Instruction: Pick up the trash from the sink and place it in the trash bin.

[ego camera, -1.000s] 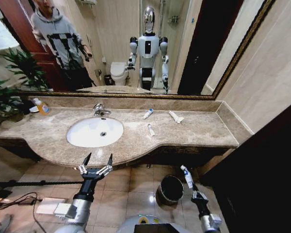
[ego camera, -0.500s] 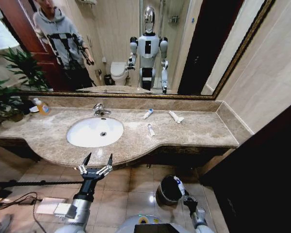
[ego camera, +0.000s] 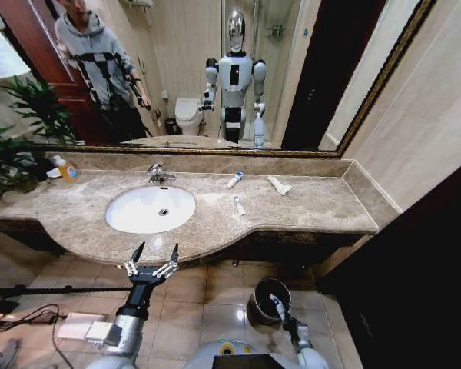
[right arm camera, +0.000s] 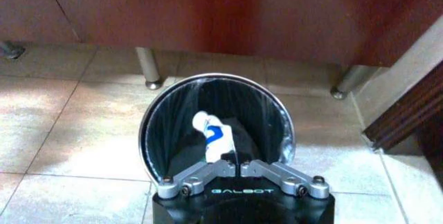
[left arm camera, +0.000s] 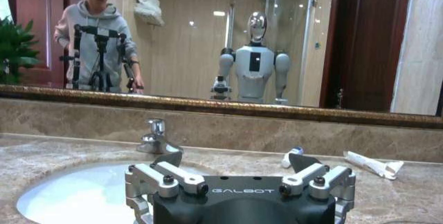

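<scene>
My right gripper (ego camera: 281,312) is shut on a small white tube with blue print (ego camera: 276,304) and holds it low over the mouth of the black trash bin (ego camera: 253,307) on the floor. The right wrist view has this tube (right arm camera: 215,138) standing up from the shut gripper (right arm camera: 239,165), inside the bin's shiny rim (right arm camera: 143,130). On the marble right of the white sink (ego camera: 150,208) lie two small tubes (ego camera: 234,180) (ego camera: 239,205) and a longer white tube (ego camera: 278,184). My left gripper (ego camera: 151,257) hangs open before the counter's front edge, with nothing in it.
A chrome faucet (ego camera: 157,173) stands behind the basin and a yellow soap bottle (ego camera: 65,169) at the far left. A dark door (ego camera: 415,277) rises to the right of the bin. Cables (ego camera: 23,315) lie on the tiled floor to the left.
My right gripper has come down and leftward with the tube, from beside the bin to over its opening. The left arm has not moved.
</scene>
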